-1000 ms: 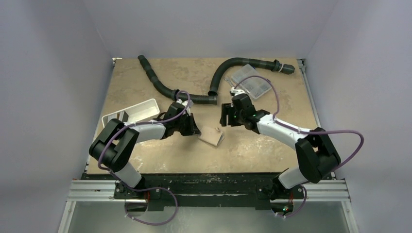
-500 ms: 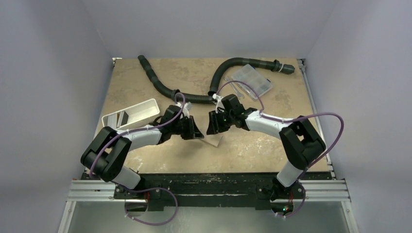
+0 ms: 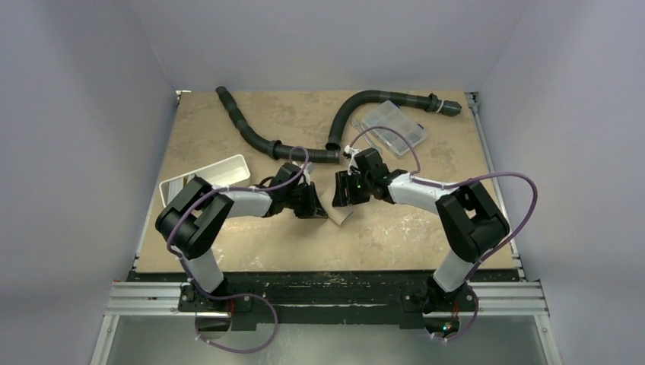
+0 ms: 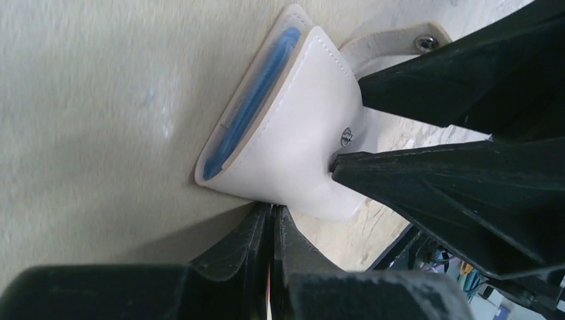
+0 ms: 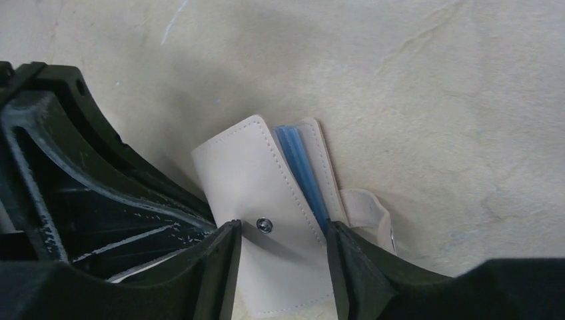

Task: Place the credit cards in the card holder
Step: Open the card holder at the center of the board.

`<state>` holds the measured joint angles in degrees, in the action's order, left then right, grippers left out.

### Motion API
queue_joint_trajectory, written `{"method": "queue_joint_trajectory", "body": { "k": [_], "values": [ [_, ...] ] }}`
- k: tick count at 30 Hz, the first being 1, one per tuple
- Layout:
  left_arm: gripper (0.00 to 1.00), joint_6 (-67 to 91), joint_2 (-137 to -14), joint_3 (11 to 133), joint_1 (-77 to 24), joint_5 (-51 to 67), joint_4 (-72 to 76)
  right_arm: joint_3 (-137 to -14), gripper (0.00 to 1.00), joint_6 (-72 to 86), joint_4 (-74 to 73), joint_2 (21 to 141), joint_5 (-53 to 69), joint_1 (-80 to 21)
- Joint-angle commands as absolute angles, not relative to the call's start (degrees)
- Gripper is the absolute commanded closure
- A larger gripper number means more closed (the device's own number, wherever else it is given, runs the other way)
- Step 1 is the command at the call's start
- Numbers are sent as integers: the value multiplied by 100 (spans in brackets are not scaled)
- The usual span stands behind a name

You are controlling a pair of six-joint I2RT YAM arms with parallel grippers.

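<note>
Now we see the left gripper, pressed together, has slid right to touch the card holder at mid tabletop. The right gripper straddles it, spread, with a blue layer tucked inside.

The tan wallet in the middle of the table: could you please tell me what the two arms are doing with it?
Both arms are working on the card holder. The right end effector has its fingers apart, straddling the snap on the front flap. The left end effector looks shut, with its tips against the holder's edge. A blue layer shows inside the fold. I cannot tell whether it is a card or the lining.
</note>
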<state>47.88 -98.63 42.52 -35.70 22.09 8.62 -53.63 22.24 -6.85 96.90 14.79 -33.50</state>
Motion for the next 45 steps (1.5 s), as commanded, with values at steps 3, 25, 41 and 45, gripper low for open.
{"method": "queue_joint_trajectory", "body": {
  "k": [3, 25, 41, 45],
  "values": [
    [100, 4170, -10410, 4874, -3549, 1667, 592, -5012, 49, 2513, -92, 9298, 2239, -3278],
    [68, 3897, -9159, 4307, -3097, 958, -619, -4542, 41, 4173, 2432, 9974, 3716, -3059],
    [47, 4188, -8380, 4223, -2425, 2599, 666, -5227, 18, 3745, 1606, 9941, 3245, -3269],
    [48, 4120, -8142, 4254, -2426, 2218, 393, -5633, 22, 3562, 1079, 10084, 2801, -3273]
  ]
}}
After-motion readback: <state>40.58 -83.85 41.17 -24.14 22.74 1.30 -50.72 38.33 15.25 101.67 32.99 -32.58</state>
